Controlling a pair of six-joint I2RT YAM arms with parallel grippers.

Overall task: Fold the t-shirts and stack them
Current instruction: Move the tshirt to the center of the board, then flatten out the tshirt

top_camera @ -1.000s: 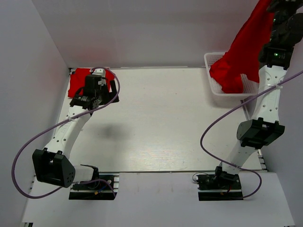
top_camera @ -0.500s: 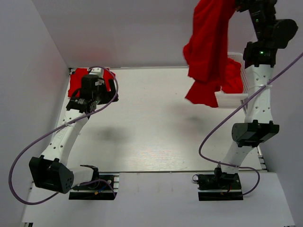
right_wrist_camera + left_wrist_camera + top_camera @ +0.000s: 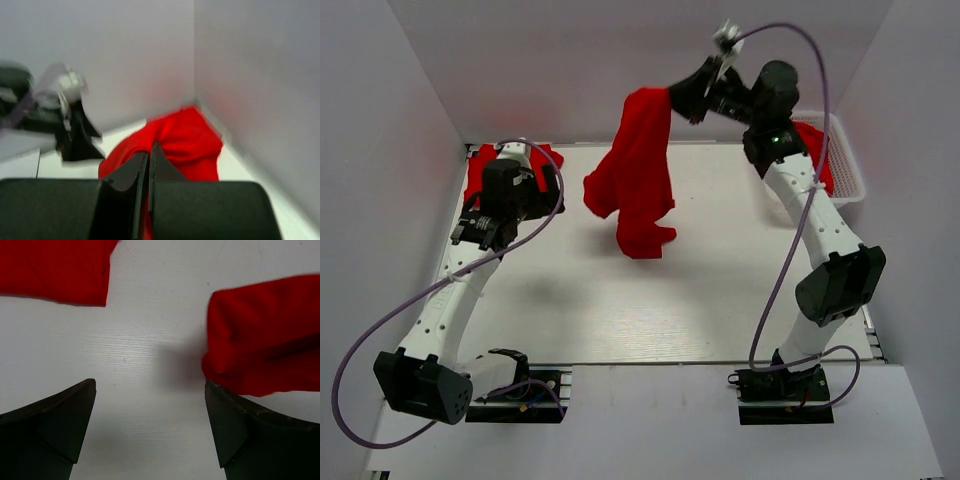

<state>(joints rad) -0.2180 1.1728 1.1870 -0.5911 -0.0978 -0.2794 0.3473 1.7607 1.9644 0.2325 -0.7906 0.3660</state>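
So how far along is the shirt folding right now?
One red shirt lies flat, seemingly folded, at the table's far left corner. The right gripper holds a second shirt hanging above the middle; the left gripper is open and empty. More red fabric sits in the white basket, so that and stacking remain.

1. The top external camera sits high behind the arm bases, which are at the frame's bottom, and looks down over the whole table (image 3: 720, 300).
2. The left wrist camera looks steeply down, well above the tabletop, with the left fingers (image 3: 50, 425) in the lower corners.
3. The right wrist camera, raised, looks roughly level along the right fingers (image 3: 127, 175) toward a wall corner; the view is blurred.
4. The top and left wrist views share the hanging t-shirt (image 3: 635, 180) (image 3: 265, 340).
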